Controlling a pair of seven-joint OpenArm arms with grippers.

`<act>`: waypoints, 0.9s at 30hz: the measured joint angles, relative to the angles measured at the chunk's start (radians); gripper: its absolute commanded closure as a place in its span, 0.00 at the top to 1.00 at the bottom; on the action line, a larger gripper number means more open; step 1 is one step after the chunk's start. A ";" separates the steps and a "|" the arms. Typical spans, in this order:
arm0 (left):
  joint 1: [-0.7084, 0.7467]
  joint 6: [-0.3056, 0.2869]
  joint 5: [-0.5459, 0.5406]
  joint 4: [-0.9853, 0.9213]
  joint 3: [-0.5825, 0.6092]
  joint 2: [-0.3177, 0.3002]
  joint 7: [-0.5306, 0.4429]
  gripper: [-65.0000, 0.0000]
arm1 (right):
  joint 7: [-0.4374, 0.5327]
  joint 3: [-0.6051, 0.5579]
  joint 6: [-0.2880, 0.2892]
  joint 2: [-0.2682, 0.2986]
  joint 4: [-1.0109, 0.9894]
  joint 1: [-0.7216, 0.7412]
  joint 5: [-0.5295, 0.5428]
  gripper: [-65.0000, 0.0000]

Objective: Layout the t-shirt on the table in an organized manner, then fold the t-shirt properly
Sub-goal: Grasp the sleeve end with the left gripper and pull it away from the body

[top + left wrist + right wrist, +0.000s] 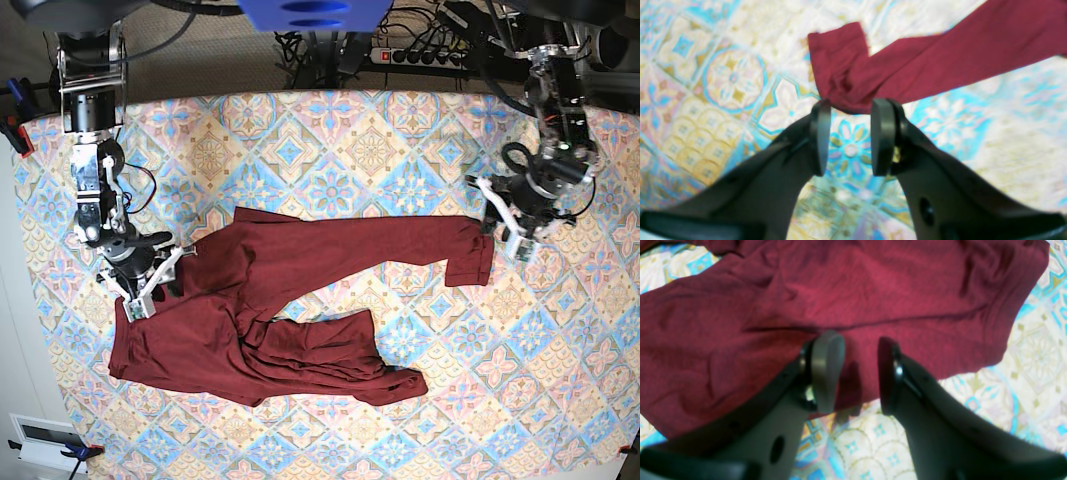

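The dark maroon t-shirt (260, 330) lies crumpled on the patterned table (380, 150), bunched at the front left, with one long strip reaching right. My right gripper (145, 292) hovers at the shirt's left edge. In the right wrist view it (857, 340) is open, jaws apart just above the wrinkled shirt (853, 290), holding nothing. My left gripper (502, 228) is by the strip's right end. In the left wrist view it (851, 104) is open, and the folded end of the shirt (923, 63) lies just past its fingertips, with bare table (733, 76) showing between the jaws.
A power strip with cables (420, 55) runs behind the table's far edge. A red clamp (20, 132) grips the left edge. Patterned cloth shows around the shirt at the back, right and front.
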 measured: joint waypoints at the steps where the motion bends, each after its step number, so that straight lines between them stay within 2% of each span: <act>1: -0.003 0.000 0.044 -0.016 0.046 -0.003 -0.032 0.28 | 0.001 0.021 0.003 -0.004 0.003 -0.017 0.001 0.31; 6: -0.004 -0.008 0.284 -0.150 0.177 0.001 -0.160 0.28 | -0.019 0.106 -0.010 0.004 0.078 -0.127 -0.011 0.31; 11: -0.001 -0.013 0.413 -0.240 0.230 0.000 -0.263 0.28 | 0.008 0.105 0.005 -0.008 0.143 -0.135 0.006 0.31; 14: -0.034 -0.008 0.432 -0.268 0.224 -0.003 -0.244 0.34 | -0.011 0.106 0.002 -0.005 0.143 -0.170 -0.002 0.31; 16: -0.060 -0.004 0.430 -0.270 0.222 -0.003 -0.257 0.41 | -0.030 0.105 -0.004 -0.006 0.136 -0.180 -0.005 0.31; 20: -0.079 -0.005 0.428 -0.289 0.227 -0.003 -0.259 0.58 | -0.003 0.105 -0.003 -0.007 0.148 -0.166 0.000 0.31; 27: -0.168 -0.005 0.417 -0.446 0.229 -0.002 -0.282 0.59 | -0.022 0.103 0.000 -0.008 0.179 -0.172 0.000 0.31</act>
